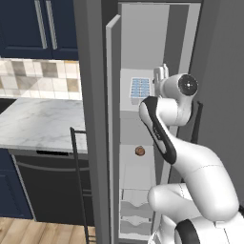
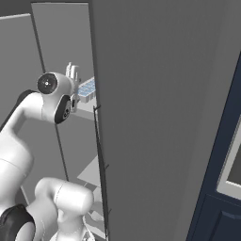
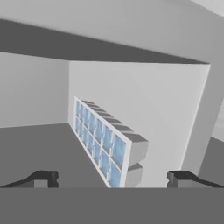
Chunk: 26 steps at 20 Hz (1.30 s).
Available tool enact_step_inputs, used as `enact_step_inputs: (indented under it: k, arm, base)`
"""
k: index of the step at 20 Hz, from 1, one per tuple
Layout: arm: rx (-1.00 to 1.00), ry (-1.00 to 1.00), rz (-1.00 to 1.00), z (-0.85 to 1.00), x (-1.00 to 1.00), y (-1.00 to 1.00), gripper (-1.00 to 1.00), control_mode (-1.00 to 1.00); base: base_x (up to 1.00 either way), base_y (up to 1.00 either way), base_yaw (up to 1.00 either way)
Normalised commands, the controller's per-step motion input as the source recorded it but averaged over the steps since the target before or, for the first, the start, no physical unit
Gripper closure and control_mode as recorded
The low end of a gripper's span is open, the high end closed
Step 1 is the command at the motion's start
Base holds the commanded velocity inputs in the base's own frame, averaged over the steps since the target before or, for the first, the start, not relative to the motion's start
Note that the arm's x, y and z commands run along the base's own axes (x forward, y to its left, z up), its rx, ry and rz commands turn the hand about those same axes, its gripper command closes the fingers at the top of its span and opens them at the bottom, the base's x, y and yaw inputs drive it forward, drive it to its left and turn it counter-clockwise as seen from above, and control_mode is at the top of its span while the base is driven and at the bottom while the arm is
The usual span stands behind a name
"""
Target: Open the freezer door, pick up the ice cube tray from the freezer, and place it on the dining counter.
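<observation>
The claw (image 3: 111, 178) is wide open and holds nothing, its two dark tips far apart. The small white ice cube tray with light-blue cubes (image 3: 105, 142) lies straight ahead between them, long side pointing away, on a pale shelf (image 1: 138, 107) in the freezer.

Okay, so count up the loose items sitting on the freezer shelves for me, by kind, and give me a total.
Ice cube tray: 1
Small round brown item: 1
Total: 2
</observation>
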Motion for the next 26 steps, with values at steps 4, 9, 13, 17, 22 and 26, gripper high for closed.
enact_step_inputs:
  k: [4, 9, 13, 17, 22, 26]
  arm:
    - [0.00, 0.00, 0.00, 0.00, 0.20, 0.00, -1.00, -1.00]
    - [0.00, 0.00, 0.00, -0.04, 0.18, 0.00, -1.00, -1.00]
    - [0.00, 0.00, 0.00, -0.08, 0.09, 0.00, -1.00, -1.00]
    - [0.00, 0.00, 0.00, -0.04, 0.02, 0.00, -1.00, -1.00]
    - [0.00, 0.00, 0.00, -0.04, 0.02, 0.00, -1.00, -1.00]
    - [0.00, 0.00, 0.00, -0.12, 0.04, 0.00, -1.00, -1.00]
  base:
    - [0.00, 0.00, 0.00]
    - [0.00, 0.00, 0.00]
    - [0.00, 0.00, 0.00]
    - [0.00, 0.00, 0.00]
    - [0.00, 0.00, 0.00]
    - [0.00, 0.00, 0.00]
